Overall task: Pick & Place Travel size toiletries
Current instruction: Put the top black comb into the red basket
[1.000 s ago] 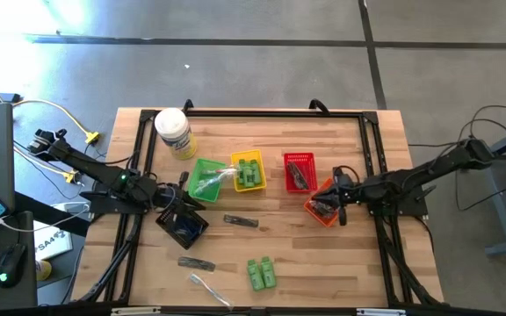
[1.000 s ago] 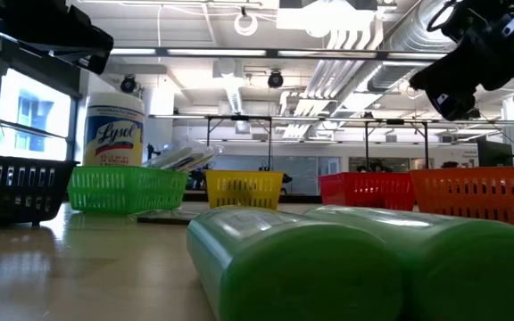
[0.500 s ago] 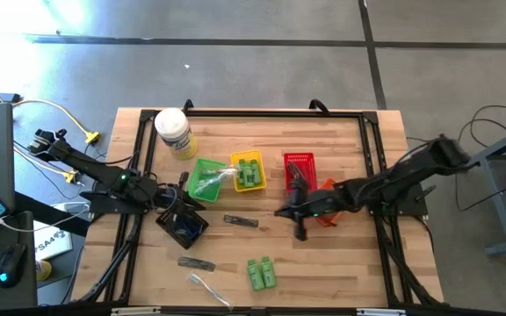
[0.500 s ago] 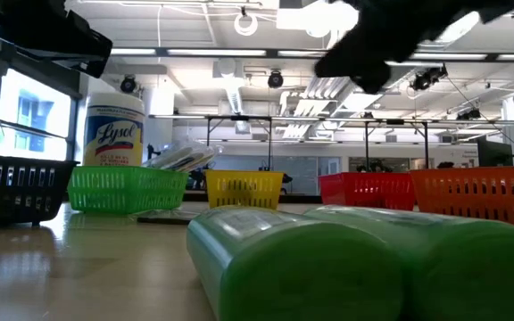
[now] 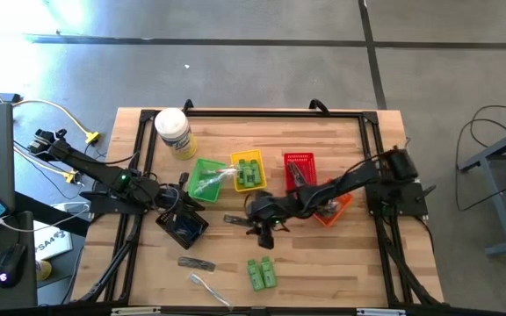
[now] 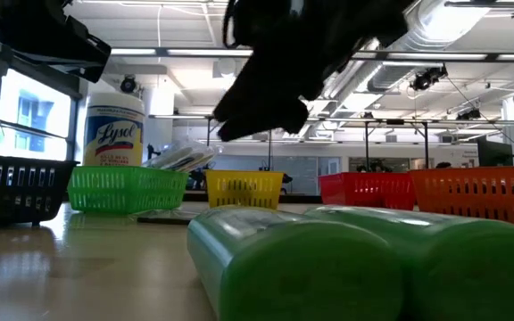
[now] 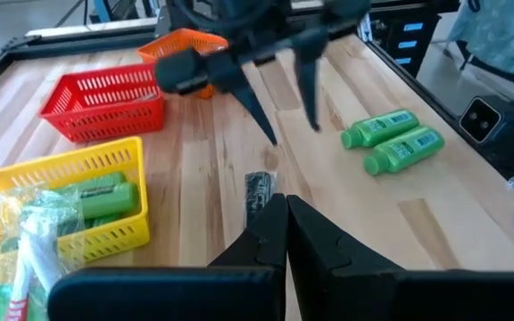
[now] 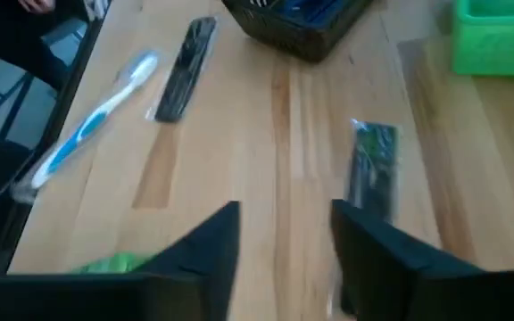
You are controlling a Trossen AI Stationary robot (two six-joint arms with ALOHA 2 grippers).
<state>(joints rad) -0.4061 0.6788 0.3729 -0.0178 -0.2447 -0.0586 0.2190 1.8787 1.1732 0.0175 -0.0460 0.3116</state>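
Two green bottles (image 5: 261,273) lie side by side near the table's front edge; they fill the foreground of the low view (image 6: 328,259). A dark flat packet (image 5: 240,221) lies at the table's middle. A black stick (image 5: 196,262) and a clear-wrapped toothbrush (image 5: 207,288) lie at the front left. My right gripper (image 5: 263,235) hangs open over the middle, above the packet (image 8: 371,169), and touches nothing. My left gripper (image 7: 284,223) is shut and empty beside the black basket (image 5: 183,226).
Green (image 5: 205,177), yellow (image 5: 249,169), red (image 5: 299,169) and orange (image 5: 330,206) baskets stand in a row across the middle; the green and yellow ones hold items. A large white jar (image 5: 174,132) lies at the far left. A black frame rims the table.
My right gripper has swept from over the orange basket toward the table's left and near edge, out to the middle above the dark packet. It has tipped further down and its fingers have opened. Nothing on the table has moved.
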